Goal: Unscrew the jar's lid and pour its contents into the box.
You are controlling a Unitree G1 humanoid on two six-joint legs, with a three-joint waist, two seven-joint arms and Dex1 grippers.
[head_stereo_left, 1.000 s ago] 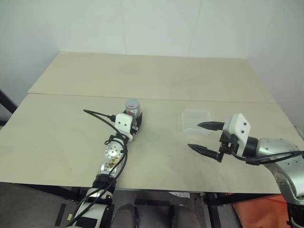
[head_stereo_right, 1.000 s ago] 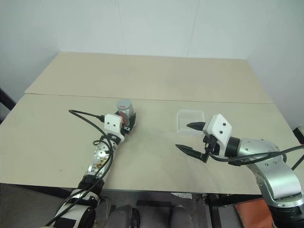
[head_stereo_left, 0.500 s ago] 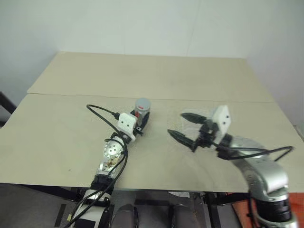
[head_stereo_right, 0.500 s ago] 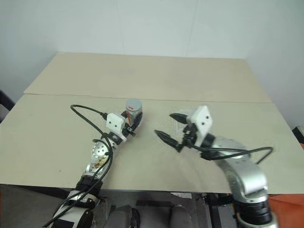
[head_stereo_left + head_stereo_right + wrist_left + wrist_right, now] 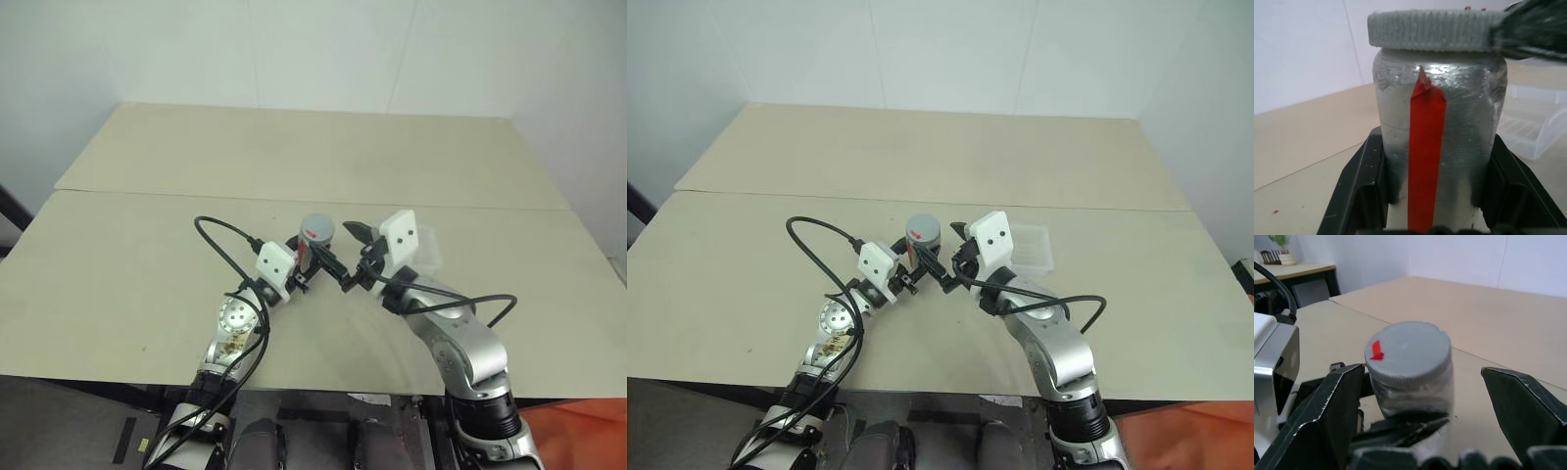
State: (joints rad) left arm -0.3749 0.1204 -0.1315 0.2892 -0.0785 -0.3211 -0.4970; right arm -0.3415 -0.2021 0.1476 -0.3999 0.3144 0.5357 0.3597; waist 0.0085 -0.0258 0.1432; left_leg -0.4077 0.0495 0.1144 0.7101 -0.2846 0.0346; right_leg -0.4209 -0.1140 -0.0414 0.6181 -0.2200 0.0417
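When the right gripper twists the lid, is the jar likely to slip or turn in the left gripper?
Possibly. The jar looks smooth and silvery, so it may turn between the left gripper fingers. The lid has ribbed edges, probably giving the open right gripper better hold.

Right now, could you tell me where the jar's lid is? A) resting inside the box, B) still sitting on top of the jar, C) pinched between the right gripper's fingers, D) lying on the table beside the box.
B: the grey lid sits on top of the jar, which the left gripper clamps by its sides, while the right gripper stands open around the lid without closing on it.
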